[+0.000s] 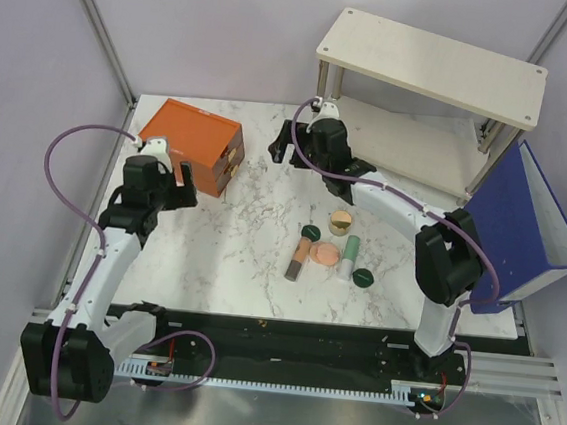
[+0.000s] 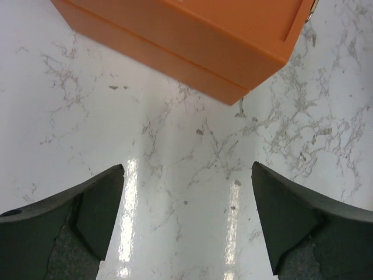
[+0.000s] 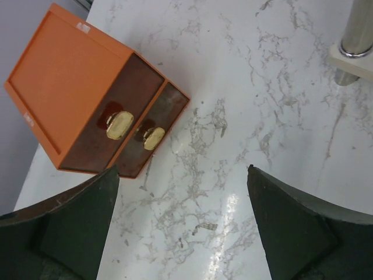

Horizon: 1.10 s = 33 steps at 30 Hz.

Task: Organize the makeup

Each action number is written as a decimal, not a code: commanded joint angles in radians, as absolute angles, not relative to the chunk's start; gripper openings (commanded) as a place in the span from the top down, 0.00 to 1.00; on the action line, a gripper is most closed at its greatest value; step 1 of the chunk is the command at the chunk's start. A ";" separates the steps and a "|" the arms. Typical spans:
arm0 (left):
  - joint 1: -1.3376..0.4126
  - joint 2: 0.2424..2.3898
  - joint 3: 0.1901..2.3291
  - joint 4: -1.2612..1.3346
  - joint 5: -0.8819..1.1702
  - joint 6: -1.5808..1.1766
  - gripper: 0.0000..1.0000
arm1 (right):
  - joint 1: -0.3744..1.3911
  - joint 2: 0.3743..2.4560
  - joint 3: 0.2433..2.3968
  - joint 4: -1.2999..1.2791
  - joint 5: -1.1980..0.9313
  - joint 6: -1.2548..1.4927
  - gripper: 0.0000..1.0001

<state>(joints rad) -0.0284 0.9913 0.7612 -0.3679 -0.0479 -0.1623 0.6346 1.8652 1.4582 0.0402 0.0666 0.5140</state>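
Observation:
The makeup lies in a cluster right of the table's middle: a tan-gold jar (image 1: 341, 221), a dark green disc (image 1: 311, 232), a peach-pink compact (image 1: 325, 254), a mint-green tube (image 1: 351, 247), a brown-pink stick (image 1: 298, 259) and a second dark green disc (image 1: 363, 277). My left gripper (image 1: 183, 185) (image 2: 187, 166) is open and empty over bare marble, just short of the orange box (image 1: 192, 143) (image 2: 192, 41). My right gripper (image 1: 286, 142) (image 3: 182, 169) is open and empty at the back, right of the box (image 3: 76, 99), whose two brown drawer fronts are shut. No makeup shows in either wrist view.
A white two-level shelf (image 1: 434, 61) stands at the back right; one of its metal legs (image 3: 356, 32) shows in the right wrist view. A blue binder (image 1: 519, 220) leans at the right edge. The table (image 1: 238, 268) is white marble.

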 commanded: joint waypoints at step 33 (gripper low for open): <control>-0.023 1.565 1.330 -0.354 0.236 -0.270 0.98 | 0.644 2.528 1.816 0.841 -0.430 1.413 0.37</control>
<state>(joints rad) -0.0280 1.5570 1.3041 -0.3477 0.2047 -0.2367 0.6453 2.5034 1.7229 0.7799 -0.3985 1.3800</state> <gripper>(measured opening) 0.023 0.638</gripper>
